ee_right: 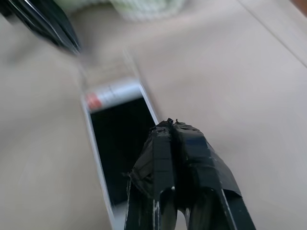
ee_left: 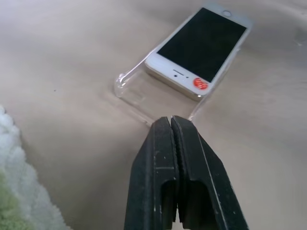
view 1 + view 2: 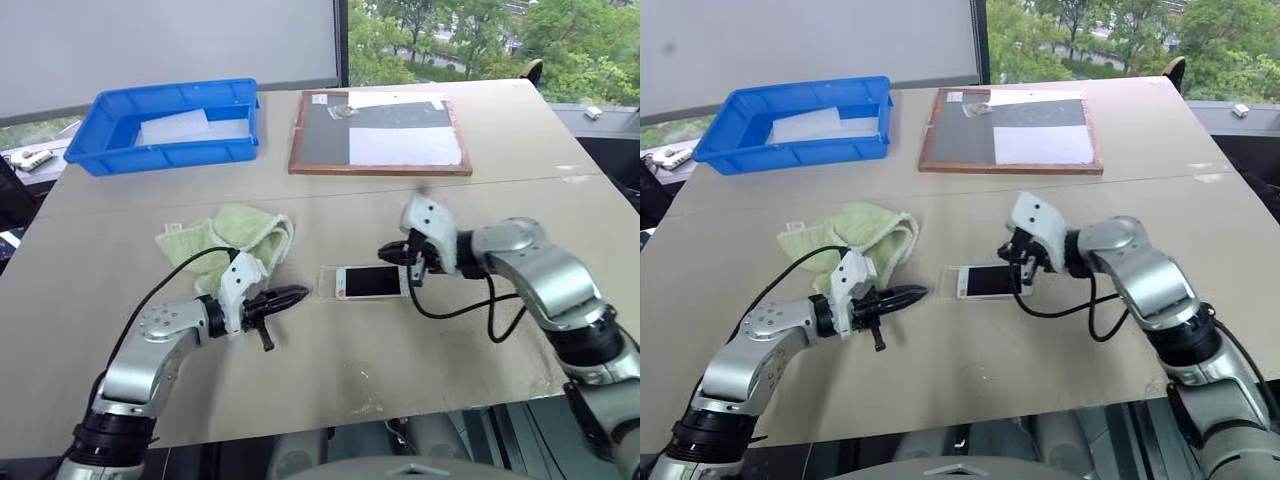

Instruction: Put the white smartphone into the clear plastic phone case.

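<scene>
The white smartphone (image 3: 370,282) lies flat, screen up, in the middle of the table, with a red dot at its left end. It rests partly in the clear plastic phone case (image 2: 139,91), whose empty end sticks out past the phone's left end. My left gripper (image 3: 300,295) is shut on nothing, low over the table, its tips just short of the case's free end. My right gripper (image 3: 388,251) is also shut and empty, hovering above the phone's right end and pointing left and slanting down.
A green towel (image 3: 235,235) lies just behind my left gripper. A blue bin (image 3: 100,150) holding a frosted sheet stands at the back left. A wood-framed board (image 3: 380,130) is at the back centre. The table's front edge runs near my arms.
</scene>
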`<action>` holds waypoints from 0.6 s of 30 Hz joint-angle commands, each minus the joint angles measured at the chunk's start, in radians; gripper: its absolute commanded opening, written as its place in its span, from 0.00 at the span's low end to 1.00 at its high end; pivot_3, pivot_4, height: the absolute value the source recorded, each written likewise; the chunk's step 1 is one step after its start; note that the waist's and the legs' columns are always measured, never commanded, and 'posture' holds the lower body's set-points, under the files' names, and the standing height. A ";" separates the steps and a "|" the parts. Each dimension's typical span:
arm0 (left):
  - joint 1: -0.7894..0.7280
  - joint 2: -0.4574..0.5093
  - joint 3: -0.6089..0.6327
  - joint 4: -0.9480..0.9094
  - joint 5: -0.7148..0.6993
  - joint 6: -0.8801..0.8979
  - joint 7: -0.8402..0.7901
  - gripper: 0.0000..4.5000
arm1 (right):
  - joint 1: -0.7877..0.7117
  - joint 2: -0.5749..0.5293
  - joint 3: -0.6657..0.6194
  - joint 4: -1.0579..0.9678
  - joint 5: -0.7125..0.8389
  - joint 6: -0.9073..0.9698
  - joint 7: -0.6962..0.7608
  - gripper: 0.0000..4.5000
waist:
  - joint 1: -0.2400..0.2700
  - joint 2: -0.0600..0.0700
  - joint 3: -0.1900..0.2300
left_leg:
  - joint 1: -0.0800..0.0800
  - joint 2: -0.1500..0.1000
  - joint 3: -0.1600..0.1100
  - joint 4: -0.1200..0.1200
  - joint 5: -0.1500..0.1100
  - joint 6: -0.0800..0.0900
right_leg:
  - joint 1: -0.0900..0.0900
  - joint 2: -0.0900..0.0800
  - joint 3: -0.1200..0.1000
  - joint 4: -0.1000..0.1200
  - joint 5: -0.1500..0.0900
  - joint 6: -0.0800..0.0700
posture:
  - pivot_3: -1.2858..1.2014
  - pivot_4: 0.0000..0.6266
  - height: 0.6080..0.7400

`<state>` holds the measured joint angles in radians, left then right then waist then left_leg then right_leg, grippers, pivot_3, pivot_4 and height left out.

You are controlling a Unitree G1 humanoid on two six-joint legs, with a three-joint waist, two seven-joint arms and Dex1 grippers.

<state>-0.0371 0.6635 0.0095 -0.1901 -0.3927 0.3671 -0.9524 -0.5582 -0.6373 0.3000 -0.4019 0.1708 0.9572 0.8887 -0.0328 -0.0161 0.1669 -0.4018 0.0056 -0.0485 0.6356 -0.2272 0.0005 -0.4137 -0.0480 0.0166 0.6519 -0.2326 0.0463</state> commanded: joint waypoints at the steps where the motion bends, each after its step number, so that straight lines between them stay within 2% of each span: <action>1: -0.009 0.004 -0.011 0.009 0.022 -0.009 0.004 0.00 | 0.049 -0.060 -0.027 -0.064 -0.013 0.002 -0.029 0.00 | 0.000 0.000 0.000 | 0.000 0.000 0.000 0.000 0.000 0.000 | 0.000 0.000 0.000 0.000 0.000 0.000 | 0.52 0.24 1.00; 6: -0.031 -0.001 -0.035 0.034 0.040 -0.007 -0.002 0.00 | 0.088 -0.075 -0.008 -0.083 -0.009 0.022 -0.068 0.00 | -0.005 -0.001 0.002 | 0.001 0.001 0.001 0.000 0.000 0.000 | 0.000 0.001 0.001 0.000 0.000 0.000 | 0.52 0.24 1.00; 18: -0.088 -0.041 -0.075 0.061 0.039 0.009 -0.015 0.00 | 0.026 -0.019 0.114 -0.061 -0.025 0.045 -0.109 0.00 | 0.005 -0.002 0.003 | 0.000 0.001 0.001 0.001 0.000 0.000 | 0.000 0.001 0.000 0.000 0.001 0.003 | 0.52 0.24 1.00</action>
<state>-0.1140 0.6322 -0.0493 -0.1215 -0.3506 0.3723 -0.9624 -0.5073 -0.6713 0.4025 -0.4440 0.1441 1.0036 0.7849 -0.0283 -0.0181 0.1697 -0.4015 0.0062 -0.0476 0.6364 -0.2271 0.0006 -0.4133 -0.0471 0.0169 0.6521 -0.2314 0.0491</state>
